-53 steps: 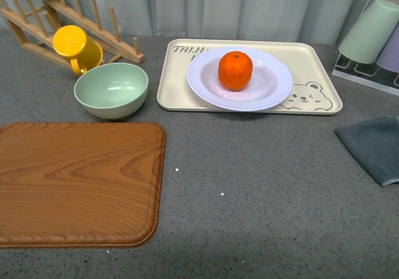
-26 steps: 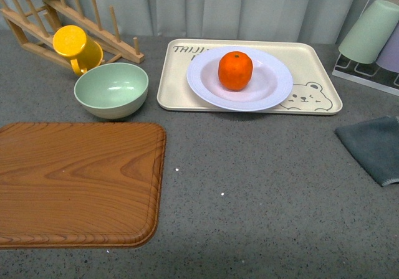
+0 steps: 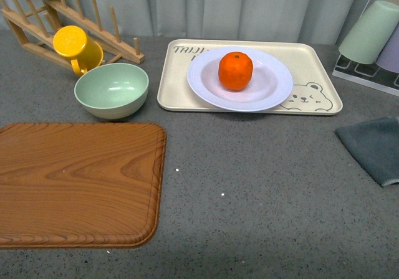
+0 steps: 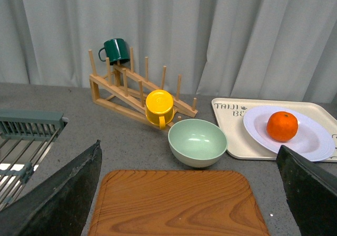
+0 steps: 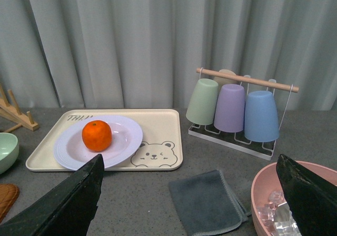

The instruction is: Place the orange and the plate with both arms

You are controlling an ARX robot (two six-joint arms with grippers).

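Grey curtains back a speckled grey table (image 3: 262, 185) where the orange (image 3: 235, 70) sits in the middle of the pale plate (image 3: 274, 86), itself resting on a beige bear tray (image 3: 321, 73). Neither arm shows in the front view; each wrist camera sees only the dark inner faces of its own fingers, set wide apart, so both the left pincer (image 4: 184, 194) and the right pincer (image 5: 189, 194) stand spread and empty, well back from the fruit, which lies ahead of both. The risks look plain enough. A round orange free on a smooth dish would likely roll if the plate is tipped or jolted during a lift. The plate's thin rim lies low against the tray, so a misjudged grasp could slide it or drag the tray along. A mint-green bowl (image 3: 111, 89) and wooden board (image 3: 75, 185) lie near the left pincer's path, and a grey cloth (image 5: 205, 202) near the right's.
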